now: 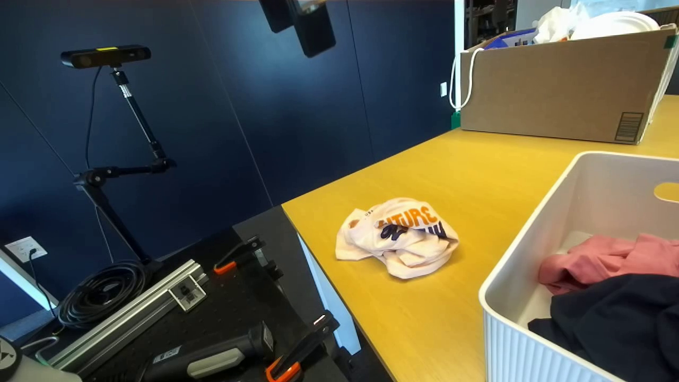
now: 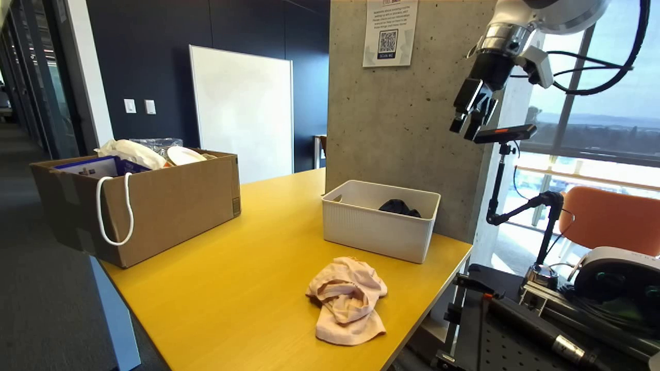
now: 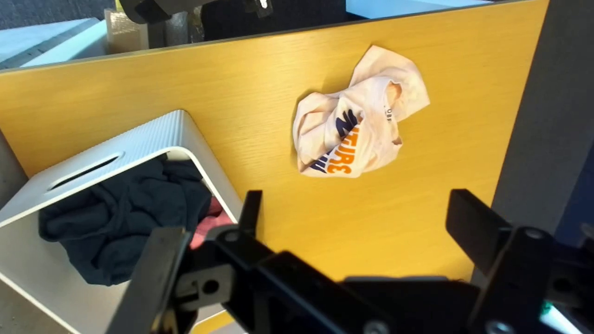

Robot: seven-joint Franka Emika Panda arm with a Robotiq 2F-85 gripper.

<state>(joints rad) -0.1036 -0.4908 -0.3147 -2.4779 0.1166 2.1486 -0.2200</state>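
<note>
- Farthest left in an exterior view, a big brown cardboard box (image 2: 170,206) stands on the yellow wood-grained table (image 2: 242,293), its mixed contents (image 2: 136,153) showing above the rim.
- Behind the box and to its right, a white upright board (image 2: 245,118) stands before a dark blue panelled wall (image 2: 154,56).
- Next comes the crumpled pale-pink cloth shirt (image 2: 350,301), printed with orange and navy letters, heaped on the table near its edge. I am not touching it.
- Just beyond the shirt and slightly right of it is a white rectangular bin (image 2: 374,232) with ribbed sides. Inside, a dark navy cloth garment (image 1: 626,313) lies bunched against a rose-pink cloth garment (image 1: 599,260).
- Behind the bin rises a rough grey concrete pillar (image 2: 407,123) bearing a paper poster (image 2: 390,31).
- Farther right, raised well above the table, is my black two-fingered claw (image 2: 464,129). Its fingers stand spread wide and I hold nothing. In the wrist view, the shirt shows beyond the gap between my fingertips.
- Right of that, a black bar-shaped camera (image 2: 505,134) sits on a jointed black stand (image 2: 550,206).
- Rightmost is an orange chair (image 2: 613,221).
</note>
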